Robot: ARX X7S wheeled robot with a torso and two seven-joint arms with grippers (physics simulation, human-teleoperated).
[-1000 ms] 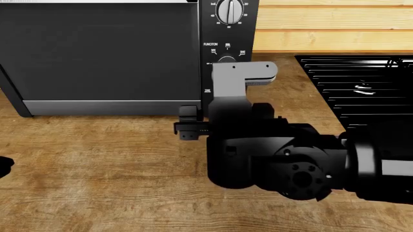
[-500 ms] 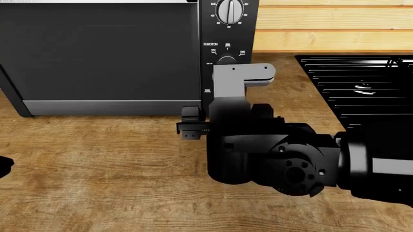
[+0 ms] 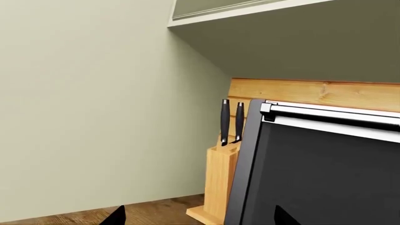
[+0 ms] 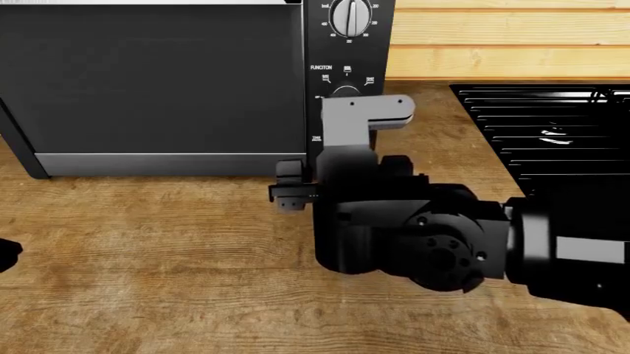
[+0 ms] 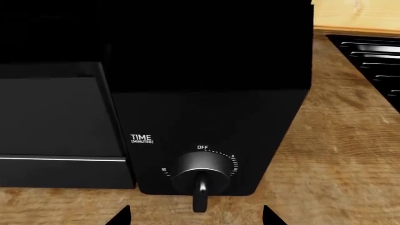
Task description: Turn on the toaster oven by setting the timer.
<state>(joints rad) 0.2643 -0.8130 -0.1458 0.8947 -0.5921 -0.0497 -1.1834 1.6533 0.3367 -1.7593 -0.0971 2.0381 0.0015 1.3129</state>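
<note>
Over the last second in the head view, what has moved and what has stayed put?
The right arm's wrist has rolled slightly and drifted left, so the grey bracket on it sits a little further left and tilts differently. The right gripper stays in front of the timer knob; whether the knob turned cannot be told. The toaster oven, the stovetop and the large upper dial have not moved.

My toaster oven [image 4: 158,85] is a large black box standing upright on the wooden bench [image 4: 147,258], its dark glass door shut, with a silver strip along the door's bottom. At the foot of its knob panel sits the timer [image 5: 201,174], a small black knob labelled "TIME", handle sticking out, in line with "OFF".
</note>
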